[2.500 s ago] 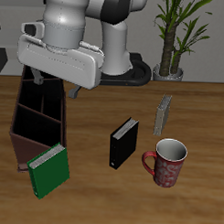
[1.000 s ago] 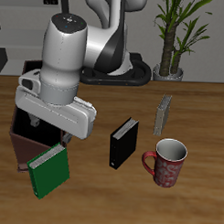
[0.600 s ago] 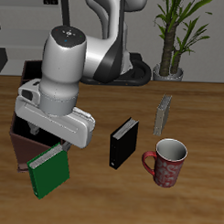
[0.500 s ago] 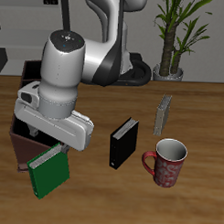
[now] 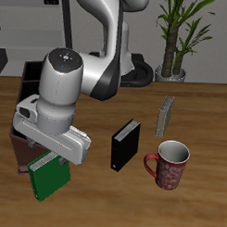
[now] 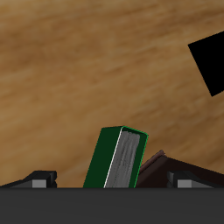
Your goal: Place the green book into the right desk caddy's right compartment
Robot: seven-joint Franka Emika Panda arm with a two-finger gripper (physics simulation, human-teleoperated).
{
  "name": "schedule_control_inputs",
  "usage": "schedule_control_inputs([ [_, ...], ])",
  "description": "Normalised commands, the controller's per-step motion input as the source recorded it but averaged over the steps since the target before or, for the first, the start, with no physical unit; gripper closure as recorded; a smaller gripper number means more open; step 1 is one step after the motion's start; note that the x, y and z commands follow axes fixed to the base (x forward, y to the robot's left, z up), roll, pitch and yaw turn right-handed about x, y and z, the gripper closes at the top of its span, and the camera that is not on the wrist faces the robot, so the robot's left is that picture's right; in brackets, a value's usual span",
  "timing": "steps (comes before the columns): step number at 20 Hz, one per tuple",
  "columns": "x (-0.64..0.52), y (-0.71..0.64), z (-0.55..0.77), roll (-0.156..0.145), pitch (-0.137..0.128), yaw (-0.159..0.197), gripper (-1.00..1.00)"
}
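Gripper (image 5: 51, 152) poised directly over green book (image 5: 48, 175), which stands at the near end of the right desk caddy (image 5: 22, 145); presumably aligned for a top grasp. Finger spread wide; open.

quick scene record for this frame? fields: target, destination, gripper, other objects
target: green book, upright, leaning at the caddy's front end, not in a compartment
destination: right desk caddy, mostly hidden behind the arm
gripper: gripper just above the green book; fingers spread wide open
other objects: black book, grey book, red mug, potted plant
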Motion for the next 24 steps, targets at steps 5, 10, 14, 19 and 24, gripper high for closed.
schedule_control_inputs([
  [5,-0.01,-0.15,-0.35,-0.006,0.035,-0.032,-1.00],
  [10,-0.02,-0.09,-0.35,-0.010,0.047,-0.025,-1.00],
  [14,0.00,-0.18,-0.43,-0.019,0.087,-0.051,1.00],
  [19,-0.03,-0.08,-0.17,0.008,0.017,-0.021,1.00],
  [24,-0.07,-0.07,-0.11,-0.005,0.018,-0.019,1.00],
])
